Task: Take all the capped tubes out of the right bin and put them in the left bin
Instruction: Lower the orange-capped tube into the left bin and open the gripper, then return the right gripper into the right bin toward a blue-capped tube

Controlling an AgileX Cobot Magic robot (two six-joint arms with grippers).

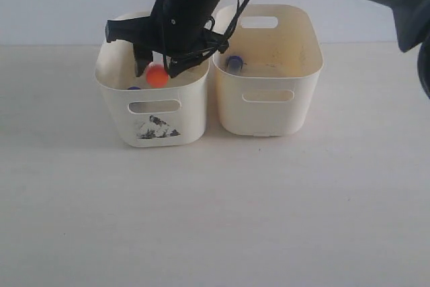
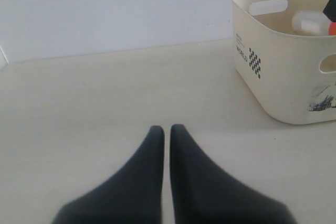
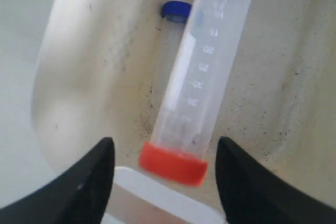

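Right pincer (image 3: 165,145): jaws spread wide, gripping nothing. The orange-capped tube (image 3: 199,77) sits between them, cap level with the fingertips and body pointing away, with a clear gap on each side of the cap. I judge it loose, on the point of dropping.

Directly beneath this pincer is the left bin (image 1: 151,109). Beside the tube's far half, a blue-capped tube (image 3: 176,10) lies on that bin's floor.

Left pincer (image 2: 164,129): jaws closed together with nothing between them, low over the table (image 2: 105,87). The left bin stands well ahead of it and off to one side.

Right bin (image 1: 269,92): just beside the right pincer, close against the left bin. Another blue-capped tube (image 1: 234,62) shows inside. I see no others, though the near wall hides part of the floor.

Progress, as judged: one tube is delivered, the orange one is at the point of delivery, and at least one is left to fetch.
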